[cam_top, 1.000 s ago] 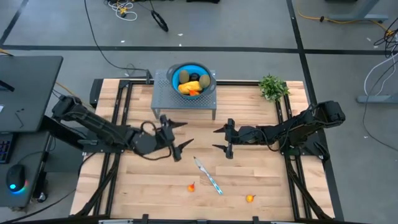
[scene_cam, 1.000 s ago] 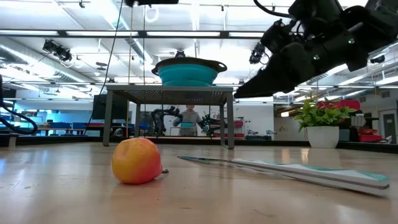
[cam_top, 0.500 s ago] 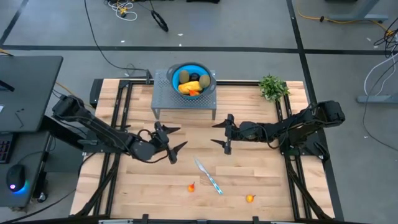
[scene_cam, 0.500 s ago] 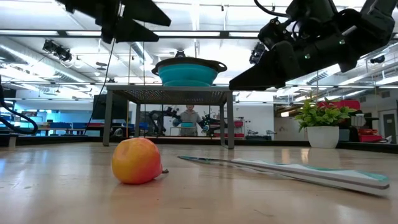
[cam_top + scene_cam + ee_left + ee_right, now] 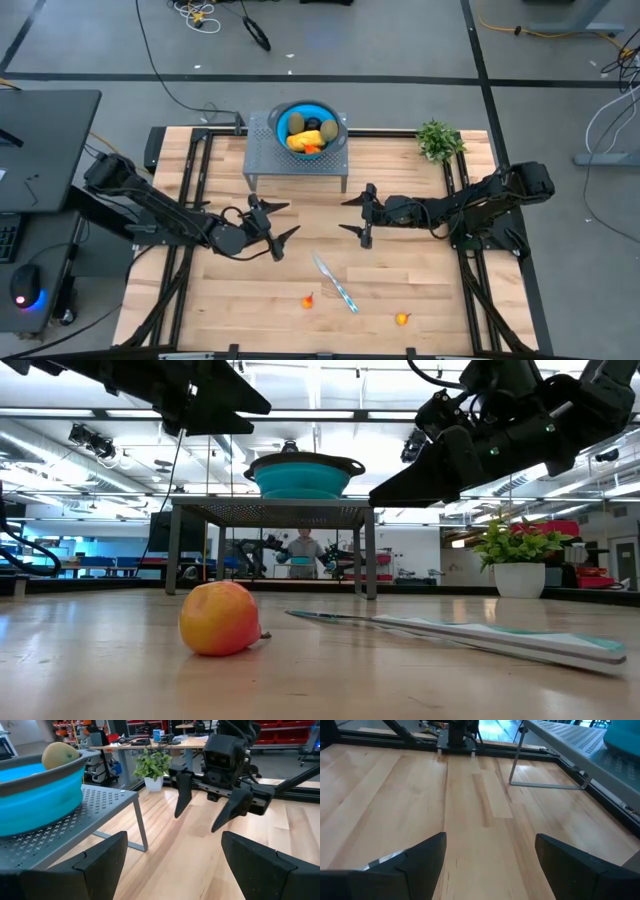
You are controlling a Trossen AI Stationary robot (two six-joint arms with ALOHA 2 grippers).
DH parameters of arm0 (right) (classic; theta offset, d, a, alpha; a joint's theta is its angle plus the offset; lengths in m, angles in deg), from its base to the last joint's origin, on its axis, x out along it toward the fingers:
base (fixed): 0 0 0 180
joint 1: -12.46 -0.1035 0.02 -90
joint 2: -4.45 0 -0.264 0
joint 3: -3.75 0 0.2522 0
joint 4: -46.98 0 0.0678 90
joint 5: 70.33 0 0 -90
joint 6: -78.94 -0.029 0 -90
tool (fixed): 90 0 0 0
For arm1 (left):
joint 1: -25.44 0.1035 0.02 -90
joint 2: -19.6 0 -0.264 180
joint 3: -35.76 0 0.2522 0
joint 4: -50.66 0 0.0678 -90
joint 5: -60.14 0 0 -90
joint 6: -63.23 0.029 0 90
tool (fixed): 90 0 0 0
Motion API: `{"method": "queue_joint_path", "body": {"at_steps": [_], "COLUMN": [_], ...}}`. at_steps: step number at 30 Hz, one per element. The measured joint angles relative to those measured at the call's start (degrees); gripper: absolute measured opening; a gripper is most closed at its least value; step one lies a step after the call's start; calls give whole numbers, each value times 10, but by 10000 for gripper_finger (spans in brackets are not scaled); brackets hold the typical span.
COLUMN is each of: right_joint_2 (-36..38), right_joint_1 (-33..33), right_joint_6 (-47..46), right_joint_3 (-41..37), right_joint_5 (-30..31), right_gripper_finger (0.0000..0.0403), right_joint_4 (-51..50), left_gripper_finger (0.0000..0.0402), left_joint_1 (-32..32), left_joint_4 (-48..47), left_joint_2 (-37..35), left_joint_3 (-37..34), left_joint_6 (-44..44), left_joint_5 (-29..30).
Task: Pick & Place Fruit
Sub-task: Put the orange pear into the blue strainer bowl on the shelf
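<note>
high view, table [image 5: 420, 290]: wooden top on a dark frame, both arms reaching in over it from the two sides.
left arm: comes in from the table's left edge; its left gripper [image 5: 274, 224] hangs over bare wood in front of the metal stand [image 5: 262, 160], toward the stand's left end, jaws spread wide with nothing between them.
right arm: comes in from the table's right edge; its right gripper [image 5: 354, 216] hangs in front of the stand's right end, jaws also wide apart and empty, facing the left gripper across a gap.
stand: grey perforated platform on thin legs at the table's back edge.
bowl [image 5: 294, 113]: teal, sitting on the stand.
fruit in bowl: an oblong yellow-orange piece [image 5: 303, 140] lies in the middle, with brownish-green ovals, a dark ball and a bit of orange-red packed around it.
plant [image 5: 437, 139]: green leafy plant in a white pot, right of the stand at the back edge.
knife [image 5: 335, 283]: silver blade and teal handle, flat on the wood well in front of the stand.
loose fruit: one small orange-red piece [image 5: 307, 300] just left of the knife's handle end; another orange piece [image 5: 402, 319] farther right, well in front of the stand; neither touches a gripper.
</note>
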Motion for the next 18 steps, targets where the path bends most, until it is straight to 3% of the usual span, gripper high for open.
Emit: {"method": "queue_joint_path", "body": {"at_steps": [3, 13, 18], "right_joint_2": [0, 0, 0], "right_joint_1": [0, 0, 0], "right_joint_6": [-11, -34, -43], "right_joint_3": [0, 0, 0], "right_joint_5": [0, 0, 0], "right_gripper_finger": [316, 316, 316], "right_joint_4": [-4, -14, -23], "left_gripper_finger": [332, 332, 332], "left_joint_1": [13, 63, 61], "left_joint_4": [0, -1, -1], "left_joint_2": [0, 0, 0], "left_joint_3": [0, 0, 0], "left_joint_6": [0, -16, -35], "left_joint_5": [-20, -165, -184]}}
